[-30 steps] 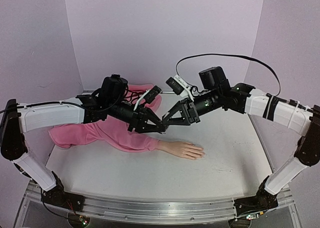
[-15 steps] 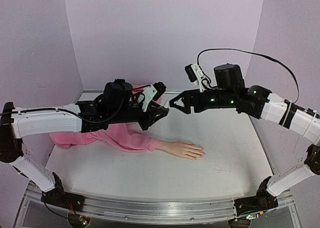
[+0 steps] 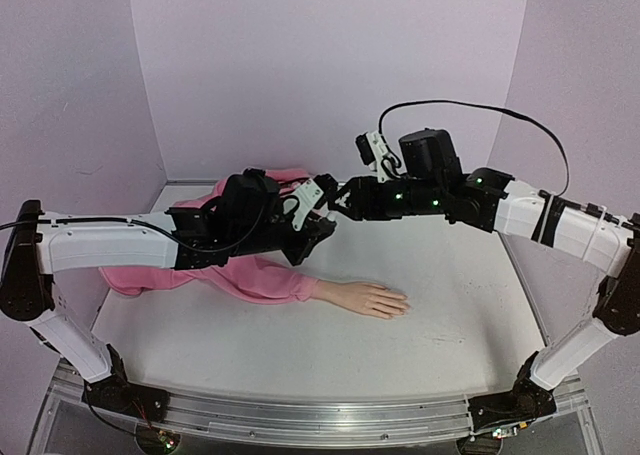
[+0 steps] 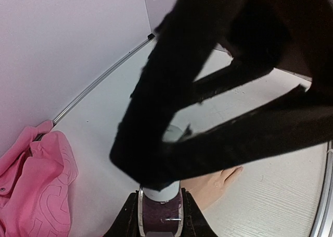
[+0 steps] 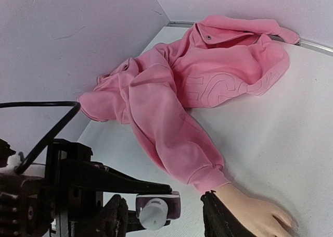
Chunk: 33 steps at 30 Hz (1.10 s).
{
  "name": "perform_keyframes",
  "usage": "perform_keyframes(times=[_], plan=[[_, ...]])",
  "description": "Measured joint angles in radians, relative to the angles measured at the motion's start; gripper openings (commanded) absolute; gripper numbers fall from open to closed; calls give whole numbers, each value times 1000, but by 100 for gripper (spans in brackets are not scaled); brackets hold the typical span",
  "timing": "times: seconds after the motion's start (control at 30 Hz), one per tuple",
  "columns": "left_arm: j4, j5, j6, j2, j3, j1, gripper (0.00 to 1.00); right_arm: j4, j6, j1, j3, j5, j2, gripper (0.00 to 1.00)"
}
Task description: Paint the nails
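So the nails (image 3: 401, 304) are way too tiny to make out from above, can't tell if any have colour on them. They're on the mannequin hand (image 3: 368, 299), which lies flat, palm down, around the middle of the white table (image 3: 460, 275) with the fingers pointing toward the right arm's side. A pink sleeve (image 3: 262, 280) runs off its wrist into a crumpled pink hoodie (image 5: 218, 70) back by the left wall.

Both arms meet up in the air behind the hand, above the hoodie. The left tool (image 3: 322, 218) is clamped around a small dark polish bottle (image 5: 170, 204), white cap (image 5: 151, 214) aimed at the other arm. The right tool (image 3: 343, 197) has its fingers spread wide either side of that cap, not touching it from what the wrist view shows.

The table has a few faint scuffs on the right. Plain lilac walls (image 3: 330, 65) box in three sides, and a metal rail (image 3: 300, 418) runs along the near edge.
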<state>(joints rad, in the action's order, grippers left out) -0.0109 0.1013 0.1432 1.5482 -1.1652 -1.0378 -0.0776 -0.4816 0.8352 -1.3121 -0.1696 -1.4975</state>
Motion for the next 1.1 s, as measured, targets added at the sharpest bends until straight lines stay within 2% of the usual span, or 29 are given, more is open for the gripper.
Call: perform_keyframes(times=[0.2,0.37,0.47,0.57,0.73,0.8,0.83,0.93,1.0,1.07,1.1], plan=[[-1,0,-1,1,-18,-3,0,-17,-26,2,-14,-30,-46,28],[2,-15,-7,5,-26,-2,0,-41,-26,3,-13,-63,-53,0],[16,-76,-11,5,-26,10,0,-54,10,-3,11,-93,-47,0],[35,-291,-31,5,-25,53,0,-52,109,-37,49,-261,-25,0],[73,-935,-161,30,-64,174,0,-41,290,-86,58,-681,-18,0],[70,-1074,-201,47,-81,187,0,-39,328,-89,53,-790,-18,0],[67,-1117,-215,49,-82,187,0,-38,342,-88,53,-826,-19,4],[67,-1142,-223,49,-81,183,0,-32,366,-84,53,-858,-17,29],[56,-1090,-216,41,-71,180,0,-26,373,-84,55,-829,-13,58],[44,-991,-196,23,-55,177,0,-13,377,-82,68,-760,3,73],[37,-921,-183,13,-46,176,0,-7,372,-80,75,-719,15,76]])
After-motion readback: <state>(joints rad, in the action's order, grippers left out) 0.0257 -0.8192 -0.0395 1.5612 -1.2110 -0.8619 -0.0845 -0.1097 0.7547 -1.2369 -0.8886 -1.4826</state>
